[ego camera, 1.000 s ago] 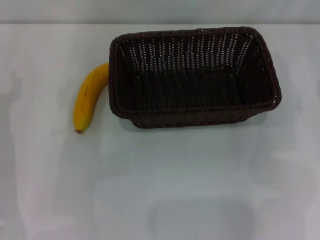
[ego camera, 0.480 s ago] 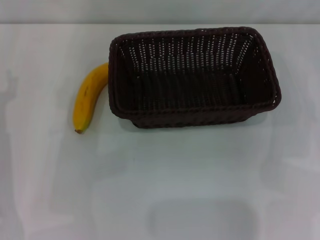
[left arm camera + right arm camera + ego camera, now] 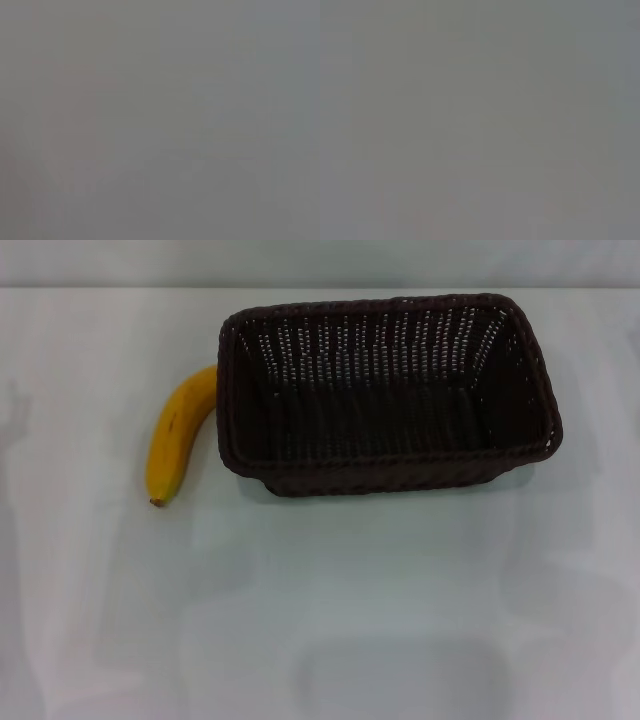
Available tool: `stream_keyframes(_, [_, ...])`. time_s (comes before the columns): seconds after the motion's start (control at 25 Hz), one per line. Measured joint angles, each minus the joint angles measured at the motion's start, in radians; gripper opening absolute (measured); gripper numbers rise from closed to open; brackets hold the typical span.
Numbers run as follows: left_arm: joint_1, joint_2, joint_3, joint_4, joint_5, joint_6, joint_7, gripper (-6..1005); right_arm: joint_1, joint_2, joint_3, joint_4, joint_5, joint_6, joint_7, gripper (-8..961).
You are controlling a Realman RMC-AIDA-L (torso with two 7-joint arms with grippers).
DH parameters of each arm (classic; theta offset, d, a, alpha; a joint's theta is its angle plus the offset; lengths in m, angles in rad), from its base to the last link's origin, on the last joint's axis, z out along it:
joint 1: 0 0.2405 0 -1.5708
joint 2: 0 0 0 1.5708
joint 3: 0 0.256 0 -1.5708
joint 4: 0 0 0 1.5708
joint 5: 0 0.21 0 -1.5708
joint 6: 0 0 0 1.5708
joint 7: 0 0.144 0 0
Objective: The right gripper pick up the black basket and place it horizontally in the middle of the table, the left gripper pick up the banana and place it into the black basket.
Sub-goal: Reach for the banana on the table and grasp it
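From your head camera you look down on the table (image 3: 330, 600), a glossy white surface, with the black basket (image 3: 388, 395) sitting on it toward the far side and a little to the right of centre. Its long side runs across your view, its opening faces up, and you can see straight down past the braided rim to the openwork woven walls and the dark floor inside, which holds nothing. The basket sits slightly skewed, its left end angled a touch nearer to you than its right. The banana (image 3: 178, 433) lies flat on the table just to the left of the basket, outside it. Its upper, stem end curves in against the basket's left wall and appears to touch it or slip just behind the rim, while its small dark tip points toward you and is clear of the basket. You cannot tell how either pincer stands: neither the left gripper nor the right gripper appears anywhere in your head view, and both wrist views give you only a flat, featureless grey with no fingers and no object to make out. So you cannot say how far either one is open, and nothing you see has hold of the basket or the banana
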Motion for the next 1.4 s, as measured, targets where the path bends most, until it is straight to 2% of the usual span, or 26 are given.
stream_keyframes(0.08, [0.003,-0.001,0.0,-0.002,0.004,0.003,0.0,773,0.0,0.0,-0.019,0.002,-0.001,-0.068,0.0,833])
stream_keyframes(0.16, [0.006,-0.002,0.001,-0.013,0.013,0.028,0.0,772,-0.001,-0.001,-0.059,0.001,-0.019,-0.193,0.009,833])
stream_keyframes(0.28, [0.002,-0.003,0.007,-0.045,0.02,0.091,0.0,771,-0.001,-0.002,-0.099,-0.022,-0.122,-0.333,0.096,833])
stream_keyframes(0.4, [0.003,-0.003,0.013,-0.058,0.026,0.142,0.0,770,-0.003,-0.002,-0.107,-0.077,-0.312,-0.443,0.338,833])
stream_keyframes(0.56, [0.01,-0.004,0.023,-0.06,0.028,0.191,-0.009,769,-0.009,-0.01,-0.09,-0.118,-0.477,-0.466,0.549,832])
stream_keyframes(0.92, [0.027,-0.003,0.031,-0.051,0.047,0.274,-0.209,767,-0.013,-0.013,-0.088,-0.144,-0.522,-0.466,0.602,832])
stream_keyframes(1.04, [0.029,0.002,0.03,-0.047,0.071,0.251,-0.265,766,-0.013,-0.021,-0.088,-0.15,-0.523,-0.466,0.624,832])
stream_keyframes(1.2, [0.051,0.004,0.019,-0.003,0.122,0.145,-0.262,765,-0.015,-0.024,-0.088,-0.154,-0.524,-0.466,0.635,832])
stream_keyframes(1.4, [0.108,0.012,-0.034,0.18,0.21,-0.149,-0.197,763,-0.021,-0.024,-0.088,-0.154,-0.525,-0.466,0.639,832])
